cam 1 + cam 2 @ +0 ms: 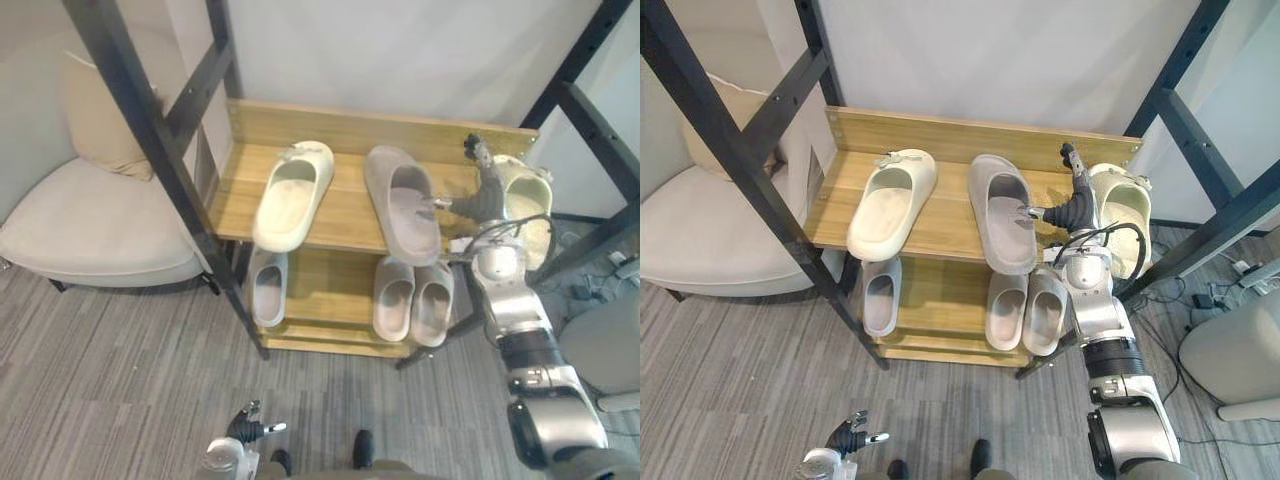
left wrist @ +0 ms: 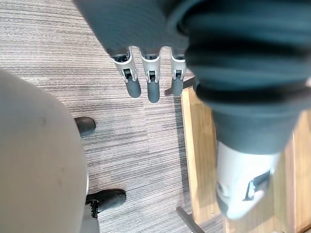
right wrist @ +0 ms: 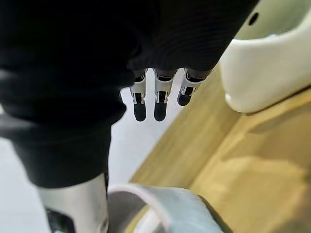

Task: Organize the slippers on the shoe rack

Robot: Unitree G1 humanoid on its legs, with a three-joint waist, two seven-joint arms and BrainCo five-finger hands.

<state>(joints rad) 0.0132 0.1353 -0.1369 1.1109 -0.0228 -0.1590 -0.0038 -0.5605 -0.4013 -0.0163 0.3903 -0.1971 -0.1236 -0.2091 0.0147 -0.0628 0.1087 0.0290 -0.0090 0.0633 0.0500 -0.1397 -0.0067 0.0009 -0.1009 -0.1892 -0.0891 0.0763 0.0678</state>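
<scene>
Left eye view: the shoe rack point(image 1: 345, 200) carries three slippers on its top shelf. The right hand point(image 1: 482, 195) is up there with nothing in it, between the grey slipper point(image 1: 402, 203) and the pale slipper point(image 1: 527, 190) at the shelf's right end. A second pale slipper point(image 1: 293, 195) lies further left, and three more grey slippers point(image 1: 393, 295) sit on the lower shelf. The left hand point(image 1: 238, 432) hangs low near the floor, idle.

Right eye view: all three top slippers poke past the shelf's front edge. A careless sideways nudge from the hand would probably tip one off, most likely the end one. The slanted black post point(image 1: 1200, 140) runs just beside the right arm and could catch it on a wide swing.

Left wrist view: its fingers point(image 2: 153, 90) are straight and loose over the striped carpet point(image 2: 121, 145), holding nothing.

Right wrist view: its fingers point(image 3: 160, 104) point out straight, spread from the thumb, with the pale slipper on one side and the grey one on the other. Neither is gripped.

An armchair point(image 1: 90, 225) stands left of the rack, clear of the work.
</scene>
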